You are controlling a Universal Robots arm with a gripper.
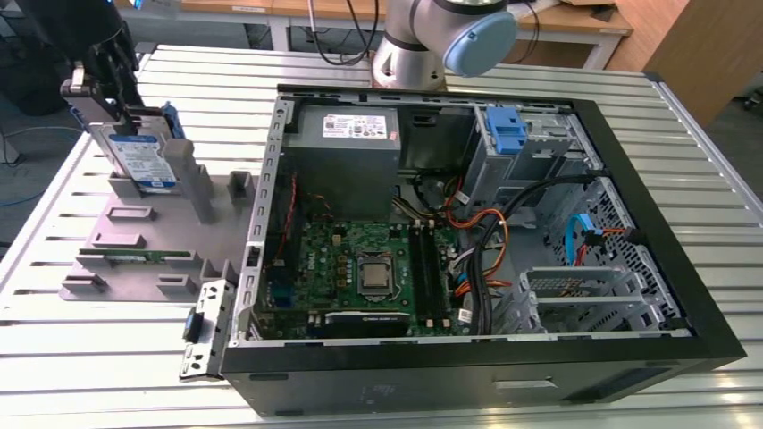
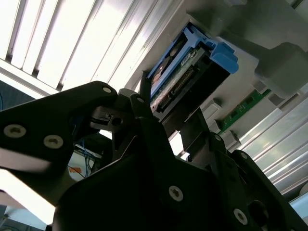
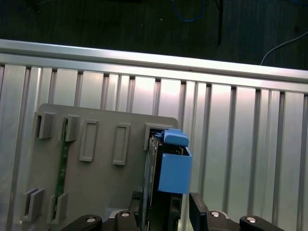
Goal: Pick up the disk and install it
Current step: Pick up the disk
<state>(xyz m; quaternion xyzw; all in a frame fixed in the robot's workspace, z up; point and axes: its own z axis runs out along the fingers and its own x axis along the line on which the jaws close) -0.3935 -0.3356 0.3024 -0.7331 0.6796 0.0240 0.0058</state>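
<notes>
The disk [image 1: 143,159], a silver-grey drive with a white-and-blue label in a blue caddy, stands on edge in a slot of the grey fixture plate [image 1: 131,237] at the exterior view's left. My gripper [image 1: 123,118] comes down on its top end. In both wrist views the disk [image 2: 185,72] [image 3: 166,166] sits between the two black fingers [image 2: 142,108], which are not yet closed against its two flat sides. The gripper [image 2: 171,115] [image 3: 166,211] is still closing on the disk, whose lower end still rests in the fixture slot.
An open computer case [image 1: 667,295] lies to the right of the fixture, with the motherboard [image 1: 357,268], a grey power-supply box [image 1: 346,134], cable bundles and an empty blue bracket [image 1: 510,130] in the far bay. A green memory stick [image 1: 143,256] lies in the fixture. The arm's base [image 1: 417,45] stands behind the case.
</notes>
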